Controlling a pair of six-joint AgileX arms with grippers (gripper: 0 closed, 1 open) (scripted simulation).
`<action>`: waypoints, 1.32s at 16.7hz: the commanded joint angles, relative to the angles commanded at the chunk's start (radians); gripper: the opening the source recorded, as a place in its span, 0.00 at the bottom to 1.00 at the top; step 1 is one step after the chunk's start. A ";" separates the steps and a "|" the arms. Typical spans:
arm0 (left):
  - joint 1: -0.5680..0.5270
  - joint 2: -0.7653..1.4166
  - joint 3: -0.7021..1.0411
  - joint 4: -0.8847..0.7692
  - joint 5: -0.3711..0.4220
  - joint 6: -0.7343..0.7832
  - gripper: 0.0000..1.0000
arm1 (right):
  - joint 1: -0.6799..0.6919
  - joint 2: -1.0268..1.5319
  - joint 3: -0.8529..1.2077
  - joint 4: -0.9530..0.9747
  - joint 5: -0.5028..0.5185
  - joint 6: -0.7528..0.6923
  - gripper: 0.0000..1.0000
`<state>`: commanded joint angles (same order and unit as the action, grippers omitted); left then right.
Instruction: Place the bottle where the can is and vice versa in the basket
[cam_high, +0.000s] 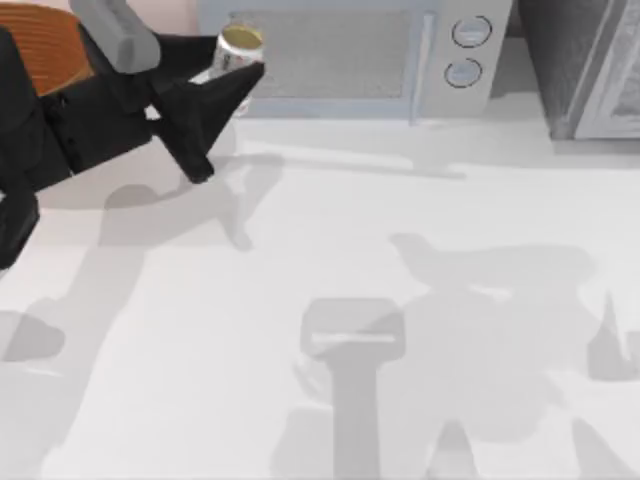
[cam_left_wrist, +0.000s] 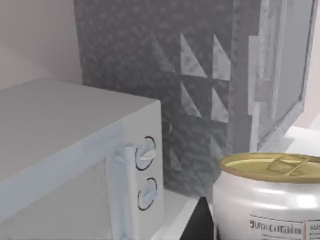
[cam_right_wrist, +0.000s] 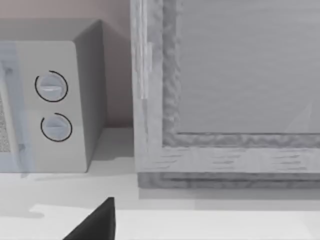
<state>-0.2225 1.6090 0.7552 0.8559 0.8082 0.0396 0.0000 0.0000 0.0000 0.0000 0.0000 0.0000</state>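
The can (cam_high: 240, 47), white with a gold-olive top, hangs high at the back left in front of the microwave, with my left gripper (cam_high: 238, 64) shut on it. In the left wrist view the can (cam_left_wrist: 267, 200) stands upright and very close, a black finger (cam_left_wrist: 200, 222) beside it. The orange-brown basket (cam_high: 48, 48) shows at the far back left corner, mostly covered by my left arm. The bottle is out of view. One black fingertip (cam_right_wrist: 97, 222) of my right gripper shows in the right wrist view, facing the back wall.
A white microwave (cam_high: 340, 50) with two dials stands along the back edge. A grey cabinet (cam_high: 590, 60) stands at the back right. The white tabletop (cam_high: 330, 250) carries the arms' shadows across the middle and front.
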 joint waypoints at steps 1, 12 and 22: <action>-0.012 0.092 0.043 0.050 0.048 0.000 0.00 | 0.000 0.000 0.000 0.000 0.000 0.000 1.00; -0.107 0.856 0.378 0.452 0.436 -0.008 0.00 | 0.000 0.000 0.000 0.000 0.000 0.000 1.00; -0.115 0.930 0.410 0.490 0.474 -0.009 0.08 | 0.000 0.000 0.000 0.000 0.000 0.000 1.00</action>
<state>-0.3379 2.5394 1.1648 1.3460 1.2819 0.0301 0.0000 0.0000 0.0000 0.0000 0.0000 0.0000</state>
